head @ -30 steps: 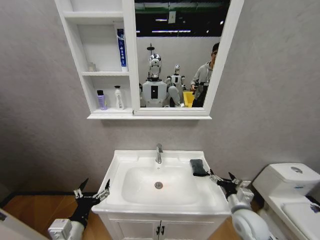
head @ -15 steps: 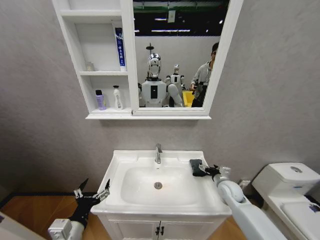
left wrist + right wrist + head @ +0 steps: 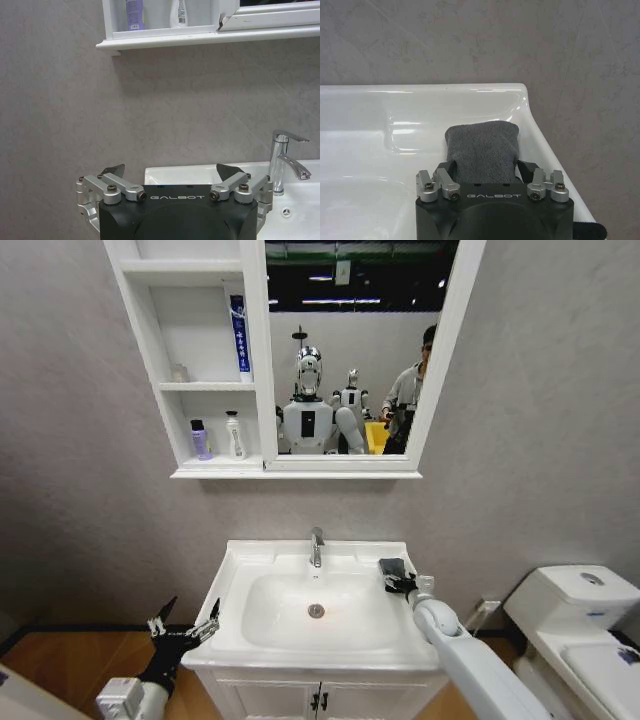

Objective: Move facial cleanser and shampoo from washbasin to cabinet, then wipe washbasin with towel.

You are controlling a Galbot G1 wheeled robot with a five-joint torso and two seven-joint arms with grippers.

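right claw (image 3: 489, 167) | apart astride towel (image 3: 482, 147), washbasin (image 3: 240, 565) rim | left claw (image 3: 183, 623) apart, raised

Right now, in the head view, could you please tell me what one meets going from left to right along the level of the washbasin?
Left gripper beside the basin → washbasin left rim → drain → towel with the right gripper at it → toilet.
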